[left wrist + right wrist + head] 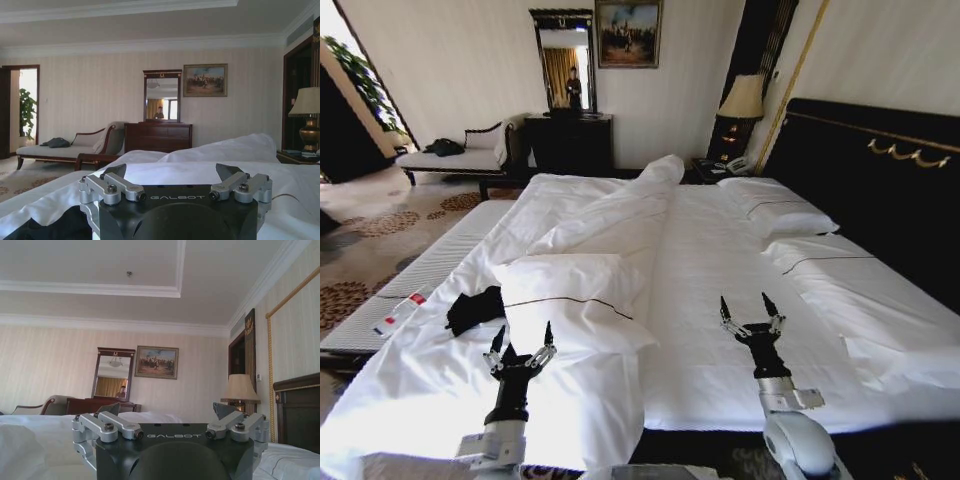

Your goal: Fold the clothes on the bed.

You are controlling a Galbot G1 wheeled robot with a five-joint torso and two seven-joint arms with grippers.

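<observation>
Head view: large white bed [720, 300] across the frame, dark headboard [880, 180] toward 3 o'clock, duvet [610, 220] bunched in a ridge up the middle toward 12. Black T-shirt [475, 308] crumpled in a small heap at about 9 o'clock, near the bed's left edge, just beside a white pillow [570, 285]. Small red-and-white bottle [402, 312] farther out at 9, on the white-covered ledge beside the mattress, apart from the shirt.

Left hand [521, 343] low at about 7 o'clock, raised over the white sheet, fingers spread apart, holding nothing; shirt lying just beyond it toward 10, not touched. Right hand [750, 309] at about 5 o'clock, likewise above bare sheet, fingers wide apart and empty, well away from the shirt.

Left wrist view: left hand [175, 172] with tips parted, a dark patch of the shirt [55, 227] at the lower corner beneath it, chaise [65, 147] and dresser [157, 137] against the far wall.

Right wrist view: right hand [170, 410] parted too, lamp [240, 390] and headboard [297, 410] beyond.
</observation>
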